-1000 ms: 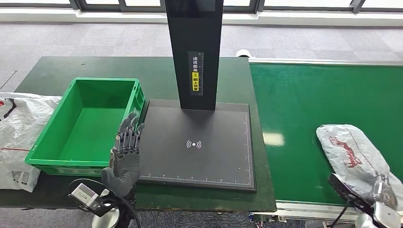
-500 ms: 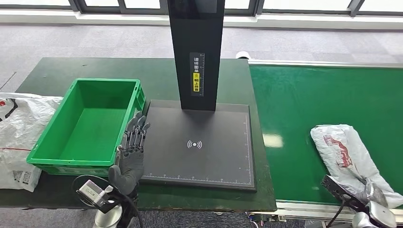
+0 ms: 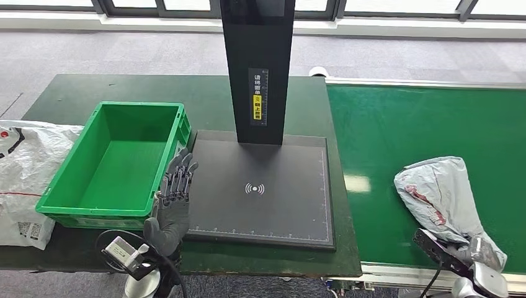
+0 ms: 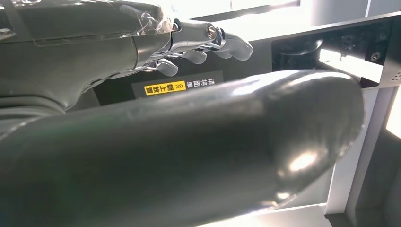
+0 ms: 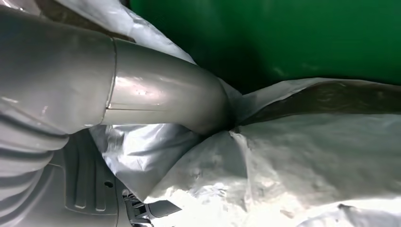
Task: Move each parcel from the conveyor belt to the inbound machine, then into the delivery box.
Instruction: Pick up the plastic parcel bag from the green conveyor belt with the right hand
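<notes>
A grey plastic-wrapped parcel (image 3: 441, 197) lies crumpled on the green conveyor belt (image 3: 397, 130), toward its near edge, with its near end gathered at the robot's right hand (image 3: 477, 253) at the lower right corner of the head view. In the right wrist view the thick grey thumb presses into the wrapping of the parcel (image 5: 302, 156), which folds and bunches around it, so the right hand (image 5: 156, 99) grips the parcel; how its other fingers lie under the film cannot be told. The left hand (image 3: 170, 205) is raised upright with its fingers apart and holds nothing, standing at the near left edge of the inbound machine (image 3: 260, 186), between its black scanning plate and the green delivery box (image 3: 118, 162). The left wrist view looks past the left hand (image 4: 179, 142) and its fingertips (image 4: 236, 45) toward the machine's black upright column, where a yellow label sits. The delivery box stands on the dark green table (image 3: 68, 93) just beside the machine's left side. A white plastic bag (image 3: 22, 174) with red and black markings lies at the table's left end, touching the box's outer wall. The parcel is well apart from the machine, across the belt's near half.
</notes>
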Motion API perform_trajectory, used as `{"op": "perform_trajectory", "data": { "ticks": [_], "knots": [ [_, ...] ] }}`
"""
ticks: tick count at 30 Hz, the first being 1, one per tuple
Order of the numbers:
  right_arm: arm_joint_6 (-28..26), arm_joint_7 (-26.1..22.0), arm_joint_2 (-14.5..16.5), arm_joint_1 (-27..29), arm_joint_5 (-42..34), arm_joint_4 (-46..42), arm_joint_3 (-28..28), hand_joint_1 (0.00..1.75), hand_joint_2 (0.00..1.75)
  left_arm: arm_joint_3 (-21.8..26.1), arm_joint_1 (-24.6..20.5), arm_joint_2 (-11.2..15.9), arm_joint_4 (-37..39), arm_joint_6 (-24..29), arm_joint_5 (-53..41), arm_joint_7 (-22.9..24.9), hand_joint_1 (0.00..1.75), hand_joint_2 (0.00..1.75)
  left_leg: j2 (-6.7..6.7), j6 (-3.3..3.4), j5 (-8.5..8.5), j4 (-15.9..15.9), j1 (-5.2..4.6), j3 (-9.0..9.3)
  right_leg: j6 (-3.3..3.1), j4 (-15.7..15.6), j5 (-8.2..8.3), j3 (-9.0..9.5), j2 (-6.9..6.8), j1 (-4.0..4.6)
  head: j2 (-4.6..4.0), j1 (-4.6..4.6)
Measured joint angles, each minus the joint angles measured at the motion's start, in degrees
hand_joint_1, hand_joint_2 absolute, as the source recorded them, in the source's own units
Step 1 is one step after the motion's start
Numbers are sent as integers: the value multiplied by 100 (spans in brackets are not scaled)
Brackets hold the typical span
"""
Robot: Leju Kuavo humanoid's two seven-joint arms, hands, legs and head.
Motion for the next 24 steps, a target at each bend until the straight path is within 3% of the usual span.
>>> {"op": "perform_trajectory", "data": {
  "ticks": [24],
  "knots": [
    [-303,-84,273,-75,63,-58,31,175,175,1,1,-12,13,2,-27,0,0,0,2,0,1,0,0,-13,-2,1,3,-11,2,-1,0,0]
  ]
}}
